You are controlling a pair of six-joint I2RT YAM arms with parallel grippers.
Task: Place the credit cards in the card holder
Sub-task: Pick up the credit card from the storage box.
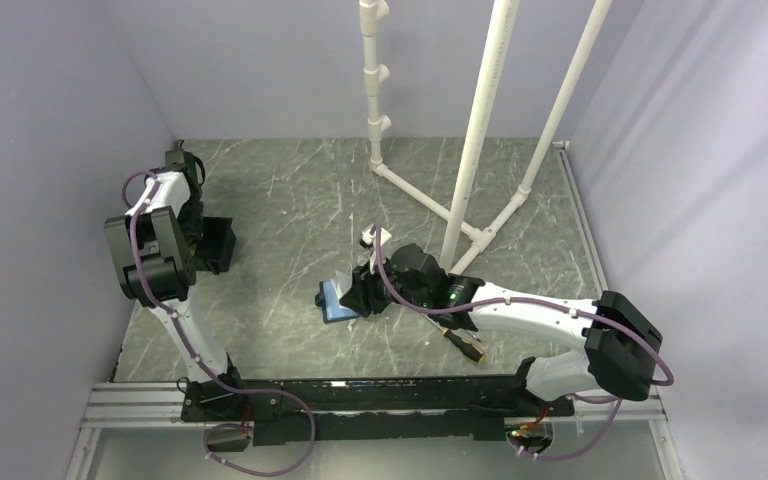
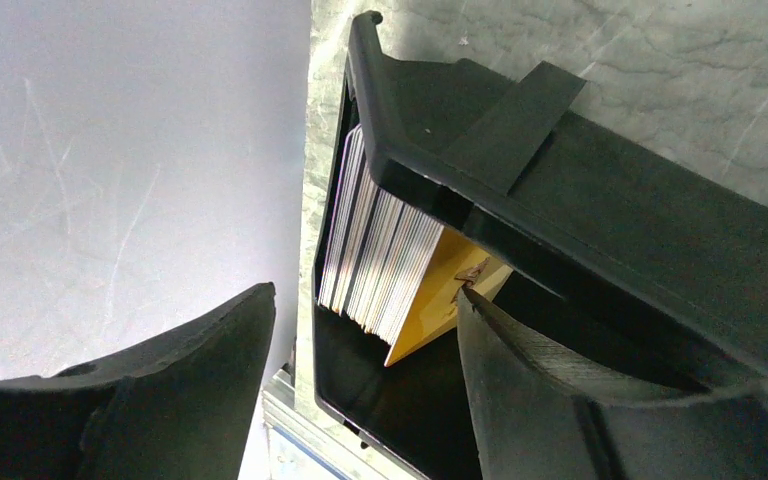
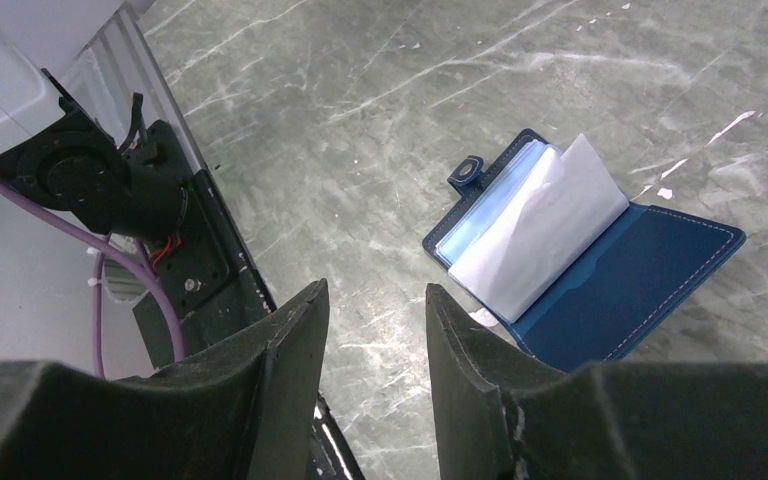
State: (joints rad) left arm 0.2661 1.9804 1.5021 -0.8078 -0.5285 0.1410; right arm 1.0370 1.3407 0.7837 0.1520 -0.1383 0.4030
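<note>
At the left of the overhead view, the left gripper (image 2: 360,300) hangs over a black open-topped box (image 1: 218,243) near the table's (image 1: 280,200) left edge. In its wrist view the jaws stand released and wide. The left finger sits outside the box wall. The right fingertip (image 2: 472,300) is inside the box, at the edge of the frontmost, orange-yellow card (image 2: 447,275). The credit cards (image 2: 380,255) stand on edge in a tight leaning stack in the box's upper-left corner; none is gripped.

At mid-frame overhead, the navy card holder (image 1: 336,301) lies open on the table, well apart from the box. The right gripper (image 3: 375,310) hovers just right of it, jaws parted a little with only bare table between them. In the right wrist view the holder lies at centre-right. A pale leaf (image 3: 540,235) stands up from its light-blue sleeves, and the clasp tab (image 3: 467,172) is at its upper-left corner.

Further right overhead, an orange-handled screwdriver (image 1: 465,345) lies below the right arm. A white pipe frame (image 1: 480,120) rises at upper centre.
</note>
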